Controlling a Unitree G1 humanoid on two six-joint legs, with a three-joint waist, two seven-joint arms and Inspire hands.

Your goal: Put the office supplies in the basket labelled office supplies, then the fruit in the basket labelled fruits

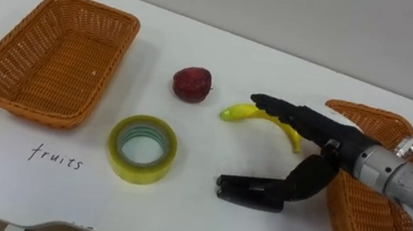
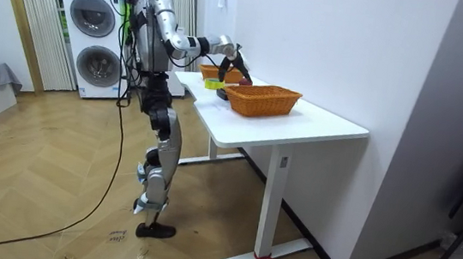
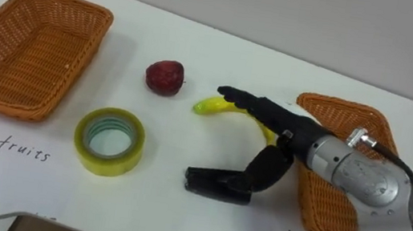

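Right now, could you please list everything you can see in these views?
table: 1, white, against the wall
left basket: 1, orange-brown wicker, table's left side, empty
right basket: 1, orange-brown wicker, table's right side, partly behind the arm
apple: 1, dark red, mid-table between the baskets
banana: 1, yellow, right of the apple, beneath the hand's fingers
tape roll: 1, yellow-green, in front of the apple
washing machines: 2, white, stacked, behind the robot
floor: 1, wood
right hand: 1, black, open, fingers straight over the banana, thumb spread towards the near edge
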